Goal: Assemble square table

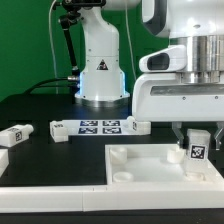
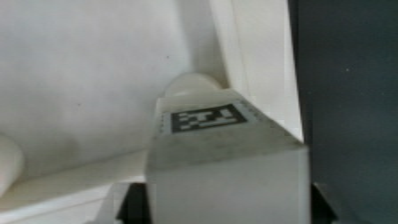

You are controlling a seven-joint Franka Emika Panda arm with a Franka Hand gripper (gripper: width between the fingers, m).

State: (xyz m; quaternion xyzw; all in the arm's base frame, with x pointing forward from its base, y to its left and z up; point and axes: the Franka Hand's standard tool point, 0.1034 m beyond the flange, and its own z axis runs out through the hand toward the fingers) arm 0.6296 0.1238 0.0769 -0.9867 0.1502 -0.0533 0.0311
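Black tabletop point(image 1: 40, 105) carries all parts, and the arm's white base point(image 1: 100, 65) stands at the rear.

Gripper point(image 1: 197, 138): lowered over the square panel point(image 1: 135, 165) and clenched on a leg post point(image 1: 197, 150), one finger on each side of it. The post is held upright with its tag facing the exterior camera.

Wrist view agrees. The leg post point(image 2: 222, 150) runs out from between the fingers. Its tag point(image 2: 210, 117) shows only as a blurred pattern. Its far end sits at a corner of the square panel point(image 2: 89, 80), just inside the raised rim point(image 2: 249, 50). Whether that end is seated or merely touching the panel floor cannot be determined. Past the rim lies bare tabletop point(image 2: 347, 80).

Panel: flat, directly beneath the gripper and extending from it toward the exterior view's left.

Other items lie behind the gripper, toward the exterior view's left:
- The second leg post point(image 1: 137, 124) lies on its side, just beside the marker board point(image 1: 88, 126).
- The third leg post point(image 1: 15, 133) also lies on its side, well apart from the gripper.

A long white bar point(image 1: 50, 180) lies in front of the panel, nearer the camera than the gripper.
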